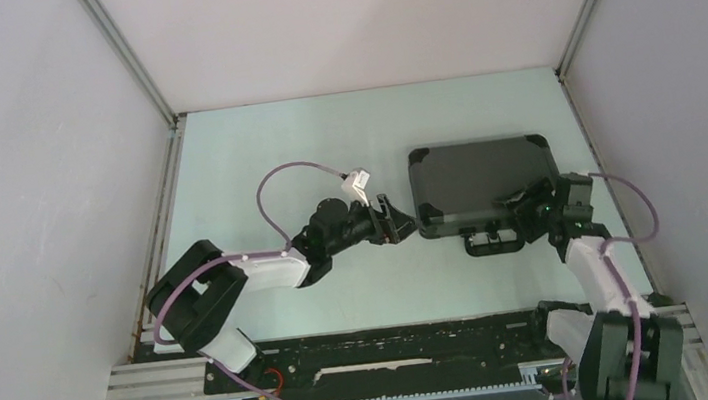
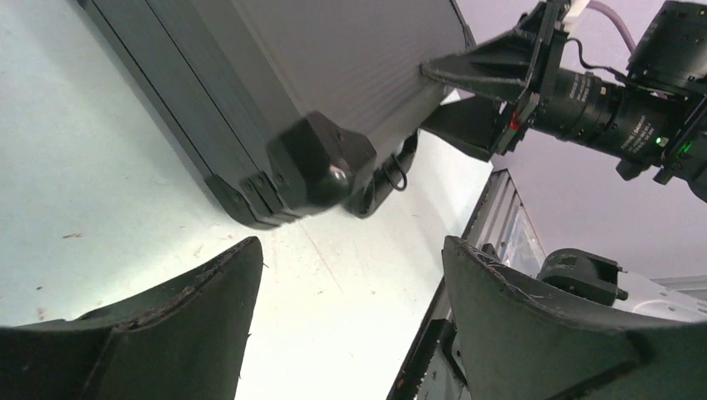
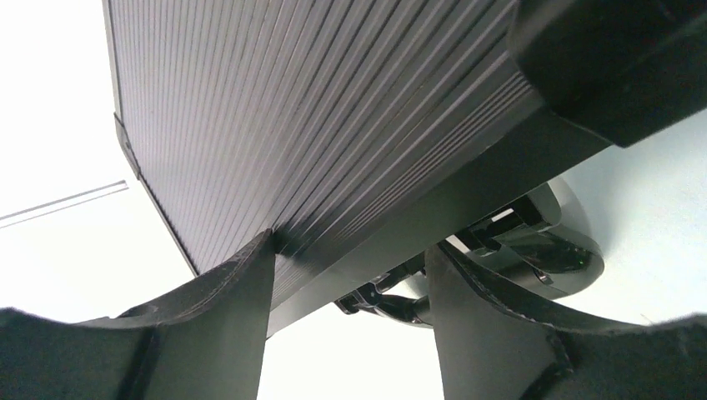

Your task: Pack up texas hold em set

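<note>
On the pale table (image 1: 274,149) the left gripper (image 1: 395,223) has its jaws spread wide and holds nothing. The near-left corner (image 2: 321,167) of the closed black case (image 1: 484,180) sits just ahead of the gap, apart from both fingers. The case lies flat on the right half of the table, with its handle (image 1: 493,242) on the near side. At its near-right edge the right gripper (image 1: 516,202) grips the case; one fingertip (image 3: 242,283) lies against the ribbed lid's edge, and the handle shows between the fingers.
</note>
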